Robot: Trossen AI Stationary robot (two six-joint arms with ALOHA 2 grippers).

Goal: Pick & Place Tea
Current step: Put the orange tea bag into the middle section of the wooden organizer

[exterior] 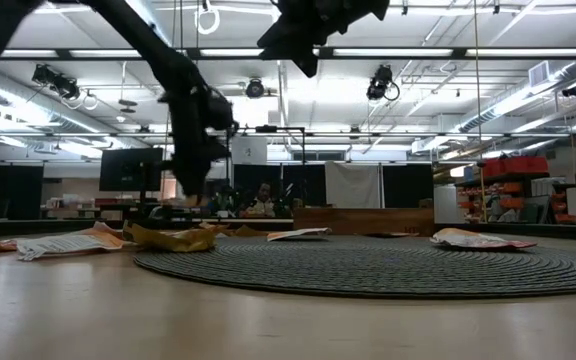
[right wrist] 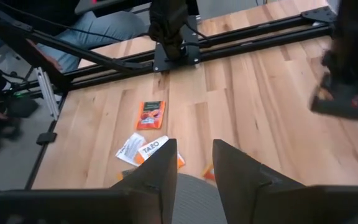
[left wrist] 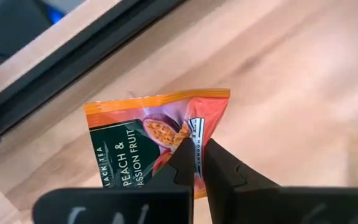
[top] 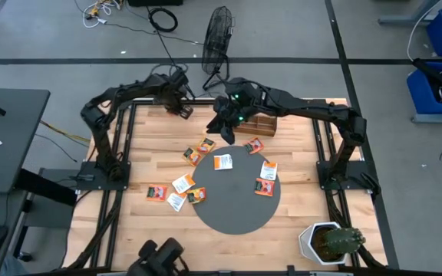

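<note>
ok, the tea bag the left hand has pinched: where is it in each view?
High: tea bag under the left hand, far-left table edge.
Low: cannot tell it apart below the left arm.
Left wrist: centre, orange, clamped.
Right wrist: far right, blurred.
Shared landmark: round grey mat.

Round mat (top: 232, 207) lies mid-table (top: 148, 238). Tea sachets (top: 222, 162) sit on and left of it. Tray (top: 261, 123) lies behind the mat; potted cactus (top: 330, 242) sits at the front right corner.

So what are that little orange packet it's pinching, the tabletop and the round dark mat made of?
The orange sachet in the left end effector looks like glossy printed foil or coated paper: it shines and creases. The tabletop looks like pale wood, with jointed planks and grain showing. The round mat is matte dark grey with concentric ribs, probably woven or rubbery; I can't tell which.
</note>
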